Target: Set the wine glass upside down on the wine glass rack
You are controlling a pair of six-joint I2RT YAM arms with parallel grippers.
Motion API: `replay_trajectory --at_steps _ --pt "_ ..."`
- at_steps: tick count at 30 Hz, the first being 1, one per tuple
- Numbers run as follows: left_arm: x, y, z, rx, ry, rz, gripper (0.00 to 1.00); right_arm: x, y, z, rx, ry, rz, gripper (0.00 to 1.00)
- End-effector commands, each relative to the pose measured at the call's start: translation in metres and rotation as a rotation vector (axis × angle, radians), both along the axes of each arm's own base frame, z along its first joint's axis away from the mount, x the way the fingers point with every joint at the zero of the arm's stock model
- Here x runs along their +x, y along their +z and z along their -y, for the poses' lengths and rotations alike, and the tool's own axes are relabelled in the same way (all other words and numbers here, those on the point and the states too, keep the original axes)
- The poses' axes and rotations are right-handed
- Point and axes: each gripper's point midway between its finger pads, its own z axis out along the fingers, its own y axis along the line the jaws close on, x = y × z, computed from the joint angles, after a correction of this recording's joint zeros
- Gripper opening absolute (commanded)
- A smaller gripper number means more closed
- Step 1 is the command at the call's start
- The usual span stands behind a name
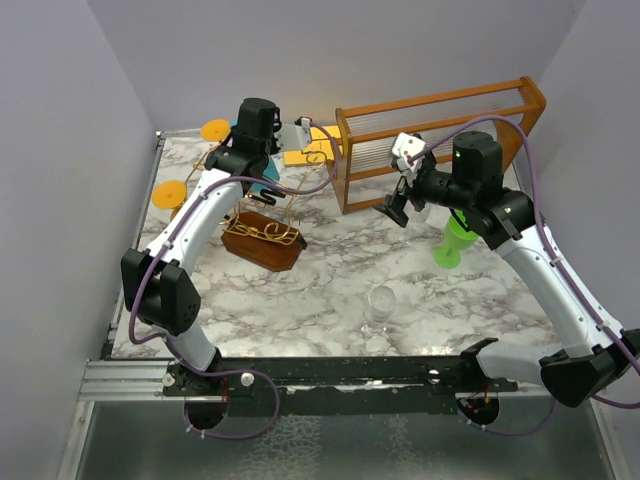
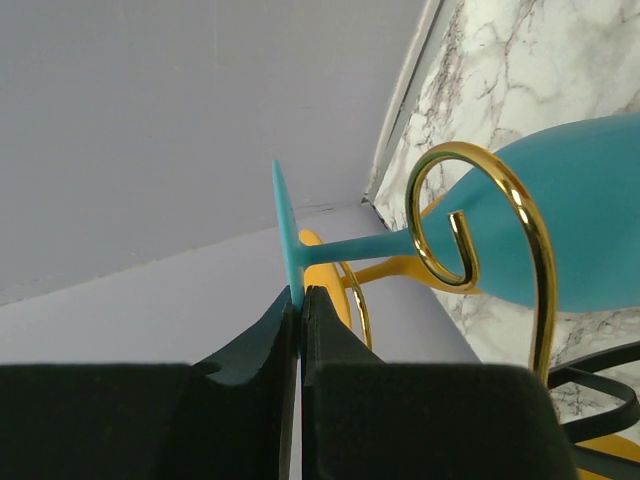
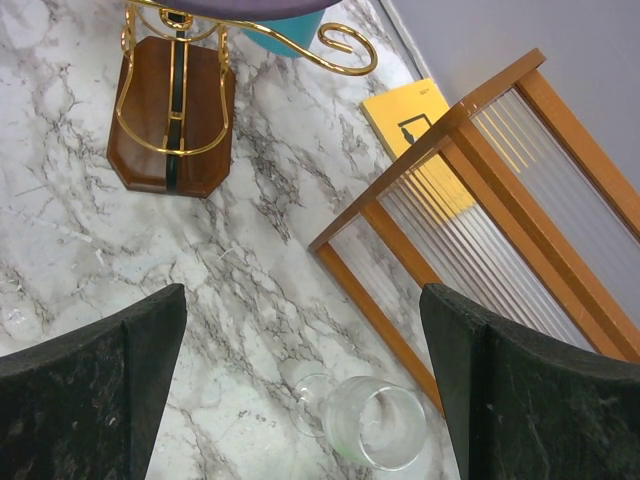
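Here the left gripper is pinching the teal glass by its foot, the stem crossing a gold curl of the rack; the right gripper is hanging wide apart.

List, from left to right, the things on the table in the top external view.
In order: orange disc at the left edge → wine glass rack → clear glass → green glass. Left out, because they overlap others: the teal wine glass and the wooden frame.
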Motion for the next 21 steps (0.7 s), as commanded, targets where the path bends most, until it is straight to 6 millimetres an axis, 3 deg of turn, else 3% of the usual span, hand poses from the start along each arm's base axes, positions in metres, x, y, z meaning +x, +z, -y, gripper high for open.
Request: replay_trajectory --at_steps 1,21 --pt "-0.012 0.026 0.008 -0.028 -0.047 0.022 0.03 -0.003 0.009 -0.001 0.020 0.018 0.036 1.00" --pt "-0.026 0.022 0.029 -0.054 -0.142 -0.068 0.03 -0.004 0.006 -0.001 0.018 0.021 0.036 1.00"
